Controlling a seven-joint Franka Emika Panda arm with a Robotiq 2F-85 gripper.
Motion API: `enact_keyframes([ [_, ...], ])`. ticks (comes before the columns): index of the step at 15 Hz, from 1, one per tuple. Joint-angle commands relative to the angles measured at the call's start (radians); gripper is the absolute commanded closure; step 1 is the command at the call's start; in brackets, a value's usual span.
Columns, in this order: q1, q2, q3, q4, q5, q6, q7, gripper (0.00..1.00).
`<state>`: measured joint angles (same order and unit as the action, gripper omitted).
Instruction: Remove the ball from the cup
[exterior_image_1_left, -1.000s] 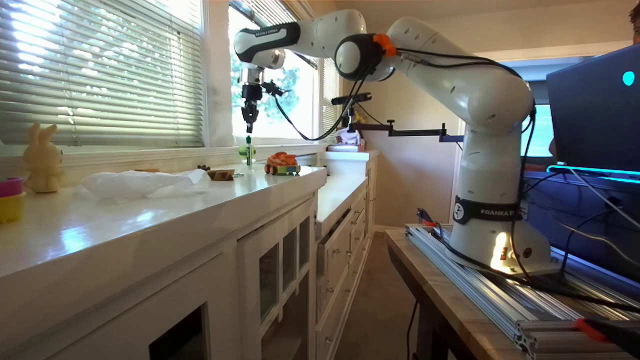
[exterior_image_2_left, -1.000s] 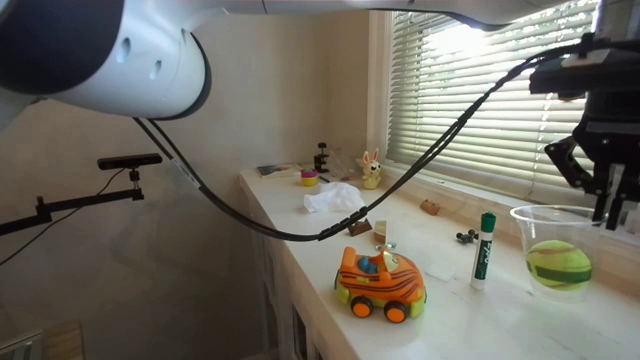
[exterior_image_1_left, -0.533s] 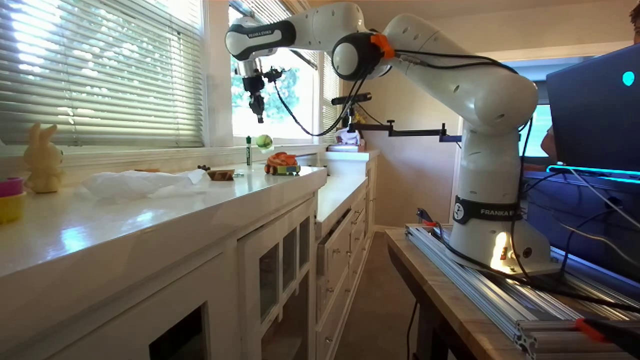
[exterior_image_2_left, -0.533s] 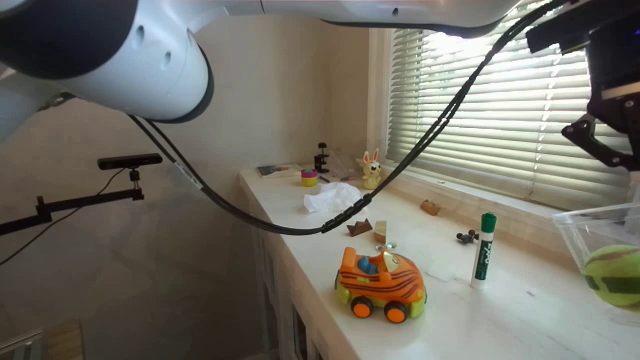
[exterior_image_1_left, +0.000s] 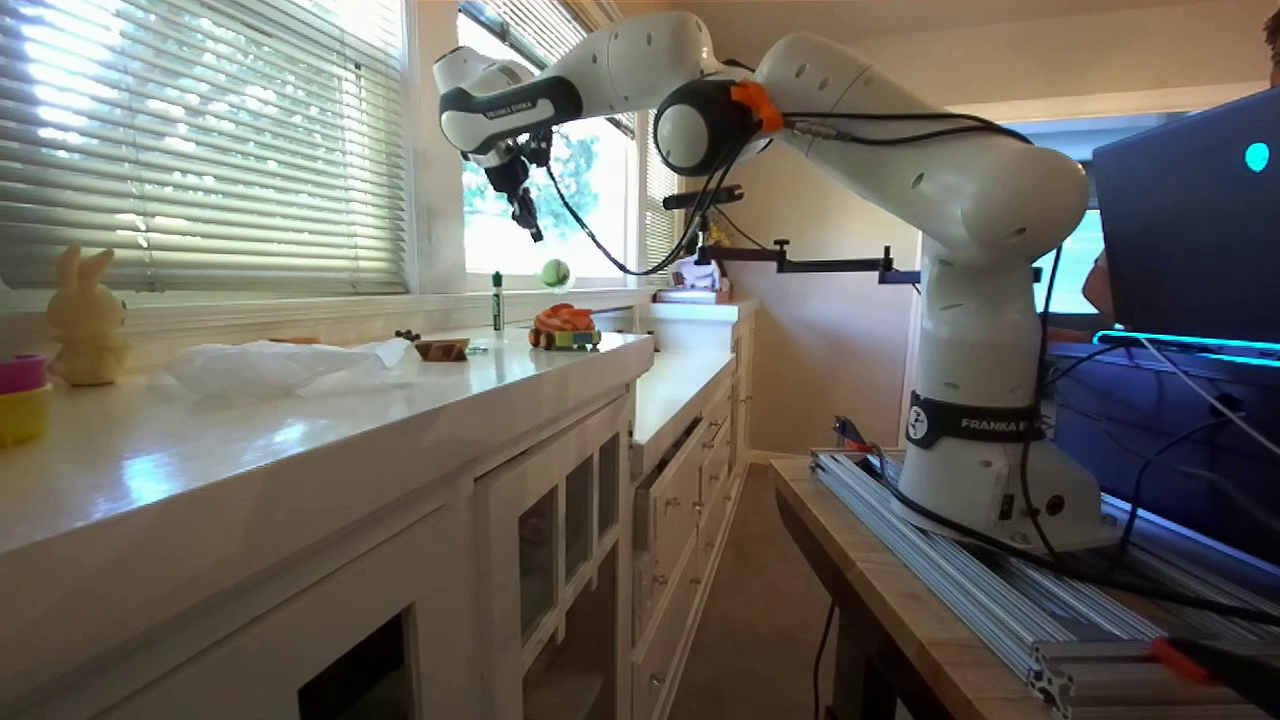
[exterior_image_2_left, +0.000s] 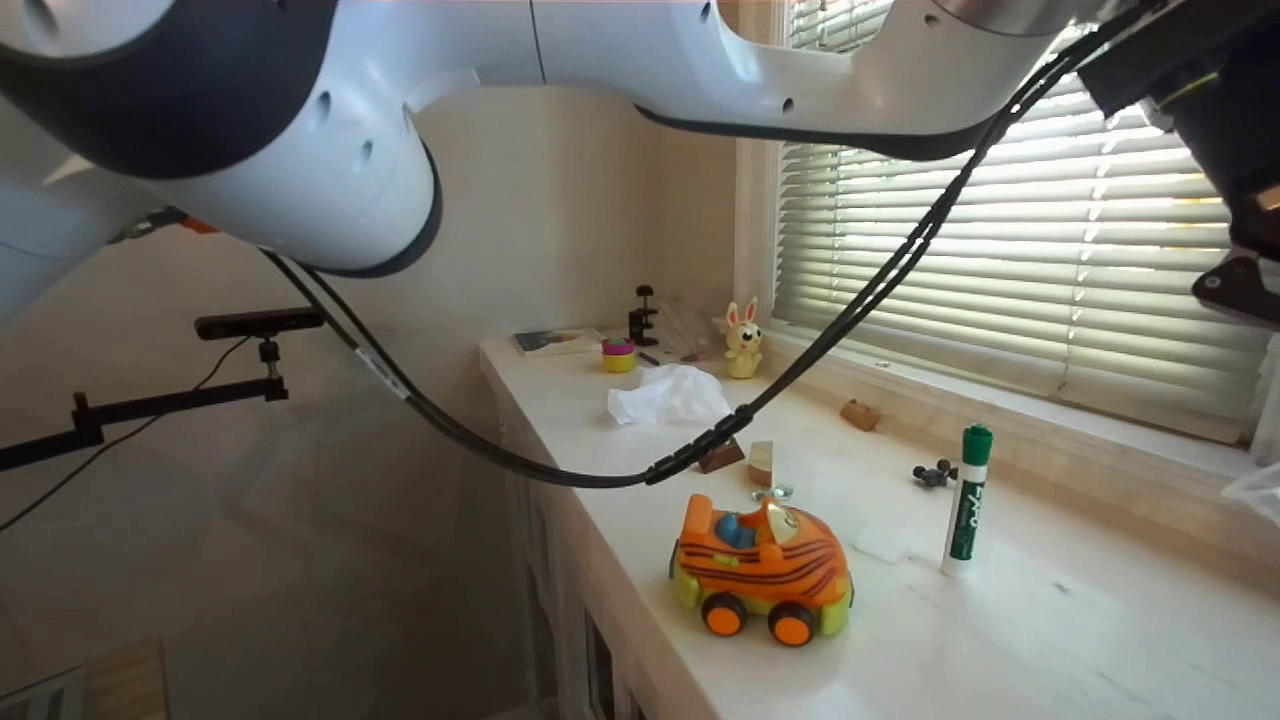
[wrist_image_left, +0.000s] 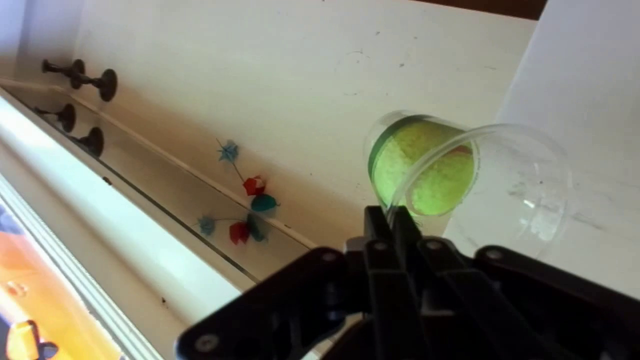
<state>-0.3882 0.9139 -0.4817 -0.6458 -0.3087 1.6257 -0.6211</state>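
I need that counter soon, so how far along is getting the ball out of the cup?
Done: the gripper is shut on the rim of the cup, as the wrist view shows. In hand: the cup looks held up off the counter in an exterior view, perhaps for tipping. Left: the ball sits in the cup's bottom and has to come out.

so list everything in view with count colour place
cup: 1, clear, tilted above counter
ball: 1, yellow-green, in cup
marker: 1, green and white, counter
toy car: 1, orange, counter
bunny: 1, cream, counter
tub: 1, purple and yellow, counter
sheet: 1, white, counter
blocks: 3, brown and tan, counter
clamp: 1, black, counter
bits: several, mixed, counter
laptop: 1, dark, beside arm
arm: 1, white, over counter
gripper: 1, black, shut on cup
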Motion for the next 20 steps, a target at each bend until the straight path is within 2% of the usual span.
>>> enact_keyframes([
  [1,0.024,0.054,-0.048,0.046,-0.100,0.067,-0.065,0.98],
  [6,0.038,0.094,-0.082,0.057,-0.175,0.202,-0.085,0.98],
  [7,0.005,0.116,-0.026,0.112,-0.226,0.194,-0.085,0.98],
  [10,0.002,0.135,-0.016,0.143,-0.275,0.215,-0.094,0.98],
  [20,0.012,0.143,0.070,0.243,-0.240,0.201,-0.092,0.98],
])
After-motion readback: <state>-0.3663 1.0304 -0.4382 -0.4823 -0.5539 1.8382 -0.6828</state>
